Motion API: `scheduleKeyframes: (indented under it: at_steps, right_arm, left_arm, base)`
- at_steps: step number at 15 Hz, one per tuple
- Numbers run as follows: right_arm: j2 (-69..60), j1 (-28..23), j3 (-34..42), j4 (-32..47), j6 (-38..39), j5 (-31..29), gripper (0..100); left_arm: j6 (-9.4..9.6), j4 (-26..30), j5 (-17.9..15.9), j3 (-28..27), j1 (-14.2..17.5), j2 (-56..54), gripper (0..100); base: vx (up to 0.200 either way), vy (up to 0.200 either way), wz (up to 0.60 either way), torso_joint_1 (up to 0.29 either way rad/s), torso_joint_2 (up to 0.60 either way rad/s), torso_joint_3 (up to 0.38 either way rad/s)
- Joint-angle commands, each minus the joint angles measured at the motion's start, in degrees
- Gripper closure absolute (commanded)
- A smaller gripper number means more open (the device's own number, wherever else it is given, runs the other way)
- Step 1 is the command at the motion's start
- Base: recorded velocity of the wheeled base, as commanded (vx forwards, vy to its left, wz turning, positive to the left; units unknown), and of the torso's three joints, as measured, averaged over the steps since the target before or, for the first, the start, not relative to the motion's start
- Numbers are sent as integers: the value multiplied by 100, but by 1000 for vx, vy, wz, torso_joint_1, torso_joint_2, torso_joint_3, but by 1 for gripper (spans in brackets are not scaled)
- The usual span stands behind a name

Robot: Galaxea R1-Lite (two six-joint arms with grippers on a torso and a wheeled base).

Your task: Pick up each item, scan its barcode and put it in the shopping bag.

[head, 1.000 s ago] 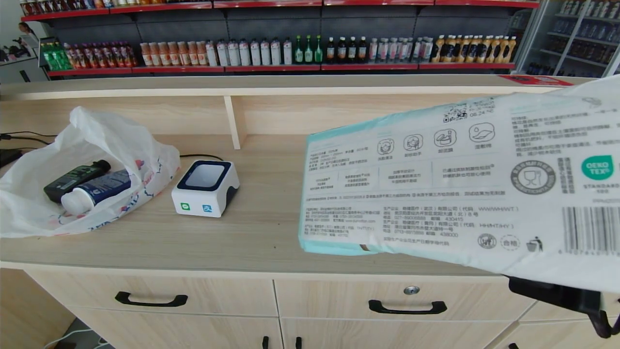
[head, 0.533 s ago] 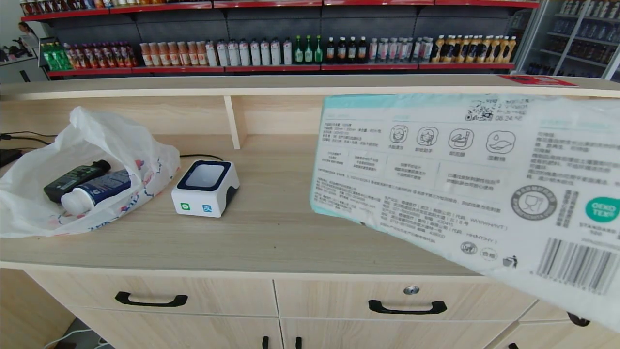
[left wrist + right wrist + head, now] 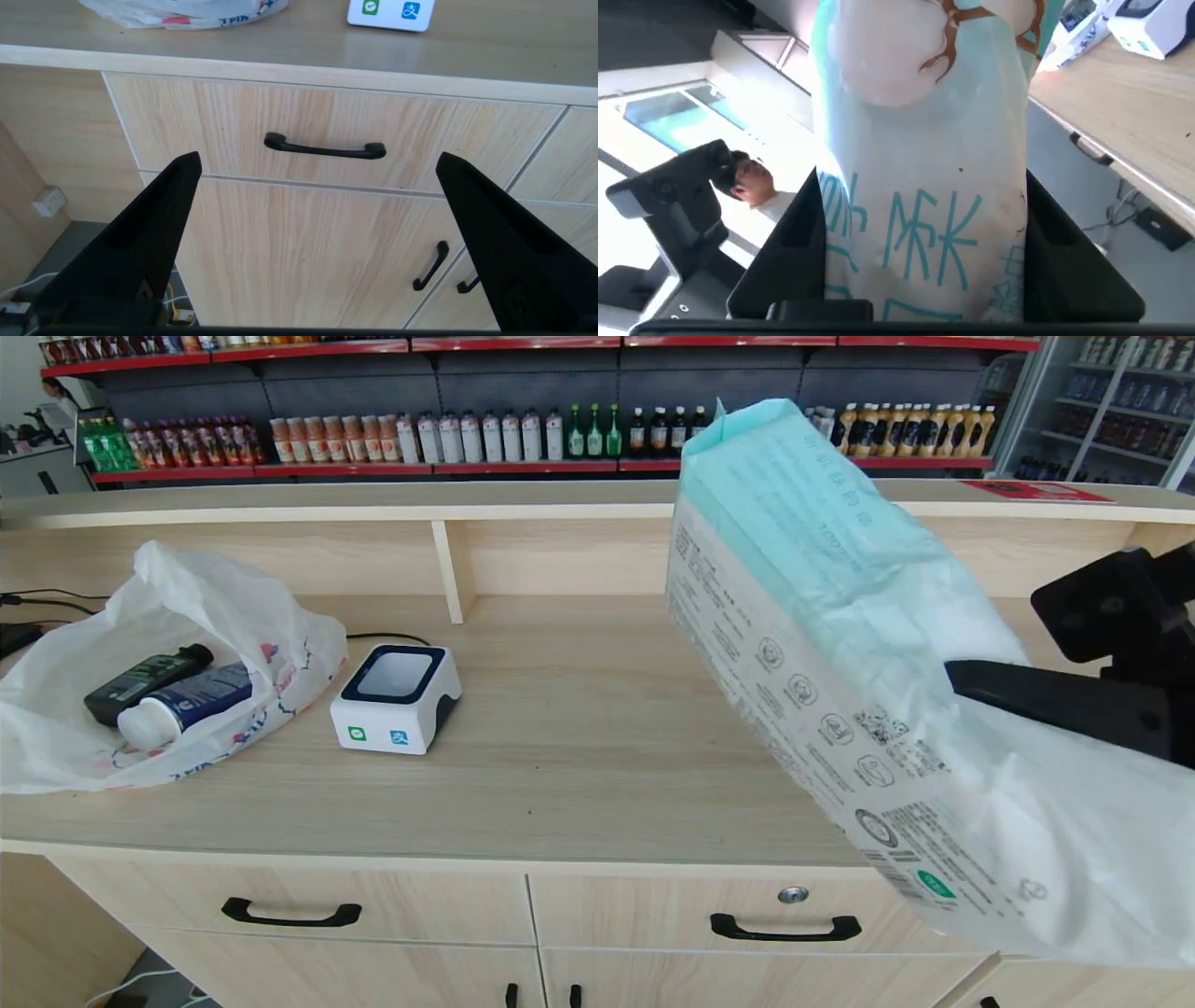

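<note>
My right gripper (image 3: 920, 233) is shut on a large white and teal tissue pack (image 3: 868, 663), held in the air over the right half of the counter, tilted with its printed side facing left and down. One black finger (image 3: 1046, 705) lies across the pack. The pack (image 3: 920, 187) sits clamped between both fingers in the right wrist view. A white barcode scanner (image 3: 397, 697) stands on the counter left of centre. The white shopping bag (image 3: 159, 663) lies at the far left with a dark bottle and a blue-and-white container inside. My left gripper (image 3: 318, 243) hangs open below the counter edge, facing the drawers.
The wooden counter (image 3: 560, 747) has a raised back ledge and a thin divider (image 3: 450, 569). A cable runs behind the scanner. Drawer fronts with black handles (image 3: 324, 147) lie under the counter. Shelves of drinks (image 3: 523, 429) line the back wall.
The right gripper has turned the tissue pack: its printed barcode face, which faced the head camera, now faces left and down, and the teal side shows on top.
</note>
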State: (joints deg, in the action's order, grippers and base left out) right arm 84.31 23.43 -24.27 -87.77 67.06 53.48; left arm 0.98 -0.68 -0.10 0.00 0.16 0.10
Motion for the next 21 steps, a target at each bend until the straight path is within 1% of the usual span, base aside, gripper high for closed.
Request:
scheduleKeyframes:
  at_steps: [1, 2, 3, 4, 6, 7, 8, 9, 10, 11, 12, 14, 16, 18, 19, 20, 21]
  right_arm:
    - [-213, -146, 107, 6, -1310, 22, 100]
    - [-222, -181, 107, 6, -1828, -4, 100]
    - [-213, -348, 116, 15, -2848, -22, 100]
    - [-231, -436, 168, 23, -3173, -92, 100]
    - [-222, -708, 89, 32, -3568, -400, 100]
    - [-204, -796, 72, 32, -3727, -444, 100]
    - [-143, -1086, 37, 146, -4359, -549, 100]
    - [-108, -1200, 19, 269, -4764, -760, 100]
    - [-108, -1192, -7, 489, -5142, -1525, 100]
    - [-125, -1157, -7, 559, -5265, -1911, 100]
    - [-125, -1104, 54, 656, -5757, -2896, 100]
    - [-108, -1113, 151, 691, -6354, -4241, 100]
    - [-161, -1095, 291, 682, -6794, -5339, 100]
    - [-152, -1060, 291, 621, -7119, -5462, 100]
    - [-169, -1069, 265, 428, -7128, -5577, 100]
    - [-169, -1060, 19, 392, -7119, -5805, 100]
    - [-134, -1069, -201, 401, -7110, -5911, 100]
  left_arm:
    - [-1, -2, 1, 0, 2, -1, 0]
    - [-1, -2, 1, 0, 2, -1, 0]
    - [-1, -2, 1, 0, 2, -1, 0]
    - [-1, -2, 1, 0, 2, -1, 0]
    - [-1, -2, 1, 0, 2, -1, 0]
    - [-1, -2, 1, 0, 2, -1, 0]
    - [-1, -2, 1, 0, 2, -1, 0]
    - [-1, -2, 1, 0, 2, -1, 0]
    - [-1, -2, 1, 0, 2, -1, 0]
    - [-1, -2, 1, 0, 2, -1, 0]
    - [8, -2, 1, 0, 2, -1, 0]
    - [8, -2, 1, 0, 2, -1, 0]
    - [8, -2, 1, 0, 2, -1, 0]
    - [8, -2, 1, 0, 2, -1, 0]
    - [8, 7, 1, 0, 2, -1, 0]
    - [8, 7, 1, 0, 2, -1, 0]
    - [8, -2, 1, 0, 2, -1, 0]
  base:
    - [0, 0, 0, 0, 0, 0]
    - [0, 0, 0, 0, 0, 0]
    - [0, 0, 0, 0, 0, 0]
    - [0, 0, 0, 0, 0, 0]
    - [0, 0, 0, 0, 0, 0]
    - [0, 0, 0, 0, 0, 0]
    - [0, 0, 0, 0, 0, 0]
    - [0, 0, 0, 0, 0, 0]
    - [0, 0, 0, 0, 0, 0]
    - [0, 0, 0, 0, 0, 0]
    - [0, 0, 0, 0, 0, 0]
    - [0, 0, 0, 0, 0, 0]
    - [0, 0, 0, 0, 0, 0]
    - [0, 0, 0, 0, 0, 0]
    - [0, 0, 0, 0, 0, 0]
    - [0, 0, 0, 0, 0, 0]
    - [0, 0, 0, 0, 0, 0]
